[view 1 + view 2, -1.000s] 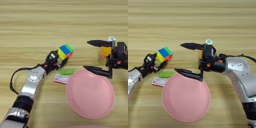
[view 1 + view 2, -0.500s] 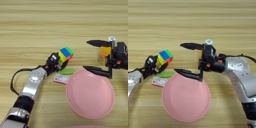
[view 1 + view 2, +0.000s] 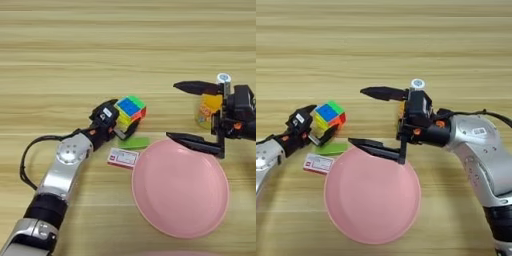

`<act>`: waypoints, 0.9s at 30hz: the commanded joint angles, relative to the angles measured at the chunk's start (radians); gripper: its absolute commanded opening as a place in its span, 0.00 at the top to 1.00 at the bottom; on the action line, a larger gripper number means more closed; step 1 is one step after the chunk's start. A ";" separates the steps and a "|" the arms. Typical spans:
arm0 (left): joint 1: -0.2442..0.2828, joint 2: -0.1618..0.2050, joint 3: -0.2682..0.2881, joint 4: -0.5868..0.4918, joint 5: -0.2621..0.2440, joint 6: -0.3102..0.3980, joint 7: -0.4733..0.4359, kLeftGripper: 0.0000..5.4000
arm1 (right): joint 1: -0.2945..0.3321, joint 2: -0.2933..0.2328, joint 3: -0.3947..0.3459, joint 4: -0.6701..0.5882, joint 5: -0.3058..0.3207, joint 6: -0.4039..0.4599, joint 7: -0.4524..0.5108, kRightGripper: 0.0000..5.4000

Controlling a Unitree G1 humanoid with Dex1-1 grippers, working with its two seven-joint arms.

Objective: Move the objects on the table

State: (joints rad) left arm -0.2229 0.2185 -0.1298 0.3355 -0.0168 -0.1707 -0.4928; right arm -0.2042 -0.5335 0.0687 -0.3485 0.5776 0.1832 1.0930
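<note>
Our left gripper (image 3: 121,121) is releasing the puzzle cube (image 3: 130,109); we should leave it on the table, while our right gripper (image 3: 372,118) gapes wide beside the bottle (image 3: 210,106)

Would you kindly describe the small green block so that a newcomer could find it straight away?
Start at the big pink plate and look just past its upper-left rim. The green block lies flat on the table there, in front of the puzzle cube that the left hand is releasing. Unlike the red-and-white card beside it, it is plain green.
</note>
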 commanded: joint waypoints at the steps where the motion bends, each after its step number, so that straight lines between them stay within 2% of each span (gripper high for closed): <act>1: 0.032 0.026 0.014 -0.066 -0.006 0.004 -0.003 0.05 | 0.011 -0.005 -0.018 -0.001 0.002 -0.010 -0.003 0.00; 4: 0.045 0.035 0.017 -0.099 -0.008 0.008 -0.004 0.00 | 0.014 -0.004 -0.019 0.006 -0.002 -0.012 -0.004 0.00; 7: 0.058 0.041 0.020 -0.136 -0.024 0.001 -0.014 0.00 | 0.017 -0.007 -0.014 0.015 -0.017 -0.014 -0.005 0.00; 14: 0.088 0.037 0.063 -0.210 -0.138 -0.063 -0.073 0.00 | 0.027 -0.052 0.012 0.051 -0.086 -0.015 0.021 0.00; 19: 0.112 0.016 0.075 -0.247 -0.189 -0.097 -0.086 0.00 | 0.020 -0.092 0.034 0.080 -0.138 -0.020 0.051 0.00; 22: 0.123 0.003 0.078 -0.249 -0.201 -0.113 -0.080 0.00 | 0.016 -0.110 0.054 0.101 -0.174 -0.031 0.070 0.00; 27: 0.137 -0.018 0.073 -0.244 -0.194 -0.128 -0.070 0.00 | 0.026 -0.159 0.099 0.133 -0.239 -0.047 0.123 0.00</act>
State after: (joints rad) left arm -0.0983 0.2080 -0.0545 0.0967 -0.2067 -0.2880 -0.5670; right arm -0.1786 -0.6517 0.1451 -0.2314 0.3795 0.1587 1.1829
